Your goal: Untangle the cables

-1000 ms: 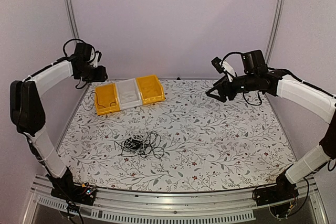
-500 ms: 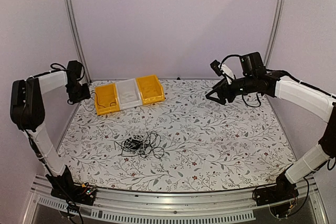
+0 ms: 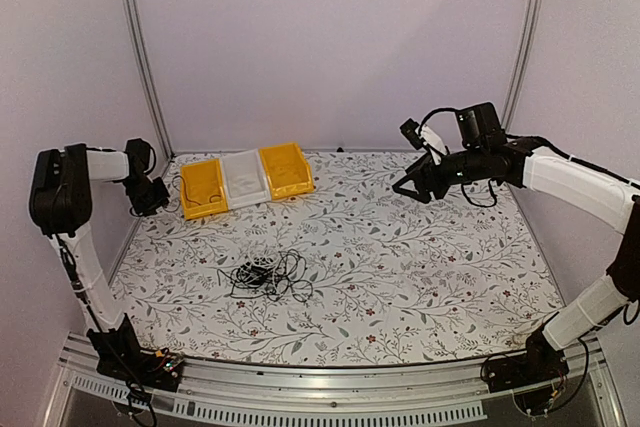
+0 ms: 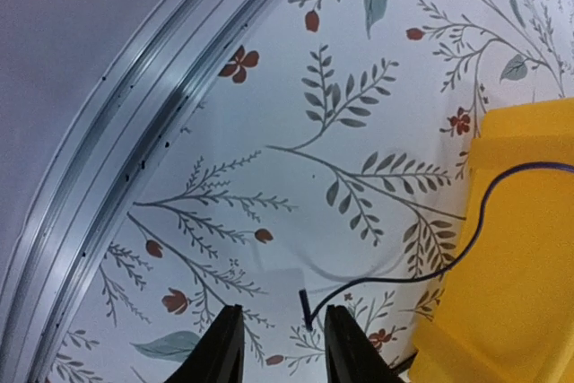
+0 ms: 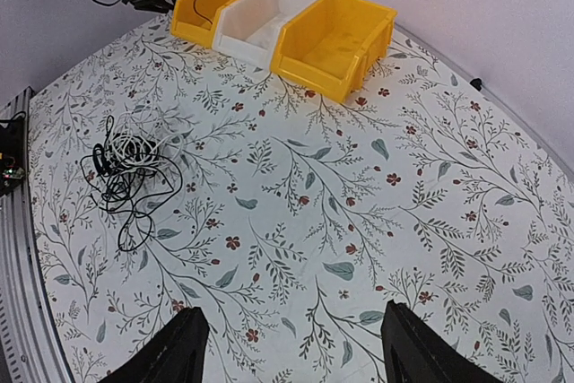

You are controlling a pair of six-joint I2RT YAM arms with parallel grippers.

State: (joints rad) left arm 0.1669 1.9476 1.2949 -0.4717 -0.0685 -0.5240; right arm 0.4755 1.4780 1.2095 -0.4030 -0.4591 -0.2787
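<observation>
Both released: left fingers [image 4: 224, 347] straddle a thin dark cable [image 4: 307, 308] tip, bottom centre; right fingers [image 5: 170, 352] hang above the floral bench [image 5: 404, 221].

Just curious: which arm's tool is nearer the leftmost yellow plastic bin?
Left. The left tool is beside the leftmost yellow plastic bin; the right tool hangs far to its right.

White bin [image 3: 244, 179] between yellow bins [image 3: 202, 188], floral table [image 3: 420, 257]

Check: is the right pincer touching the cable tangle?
Apart. The top view shows the right pincer far right of the cable tangle, with bare tablecloth between them.
</observation>
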